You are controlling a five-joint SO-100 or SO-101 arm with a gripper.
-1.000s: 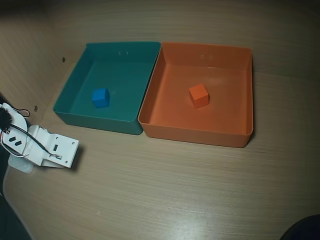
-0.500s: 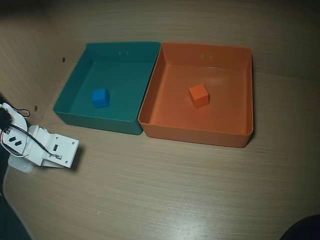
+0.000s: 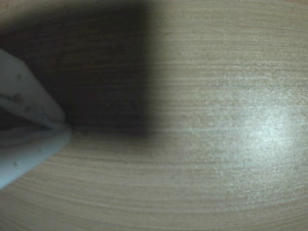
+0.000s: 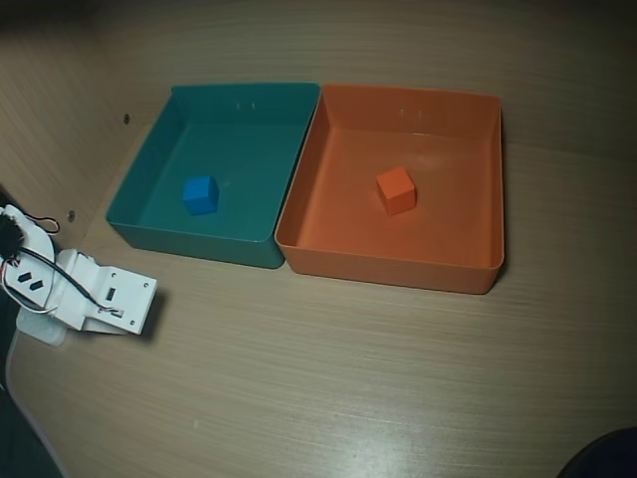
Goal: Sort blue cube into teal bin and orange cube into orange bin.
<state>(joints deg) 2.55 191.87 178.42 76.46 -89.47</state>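
From the overhead view I see the blue cube (image 4: 200,194) lying on the floor of the teal bin (image 4: 204,242), toward its left side, and the orange cube (image 4: 396,190) sitting near the middle of the orange bin (image 4: 386,267); the two bins stand wall to wall on the far half of the bench (image 4: 338,378). By my reading the sorting is done, so the step in hand is simply parking the arm (image 4: 85,294), which sits low at the near left, well apart from both bins. To do that well I would hold it on that side, away from the teal bin's near wall, so neither bin gets nudged. In the wrist view the jaws (image 3: 65,127) come in from the left edge as two pale blurred fingers that meet at their tips, so I take them as pressed together on nothing. That view is soft and shows only wood grain, a dark shadow and a glare patch. Overhead, the arm's fingertips are not distinguishable, and a dark shape at the near right corner is cut off.
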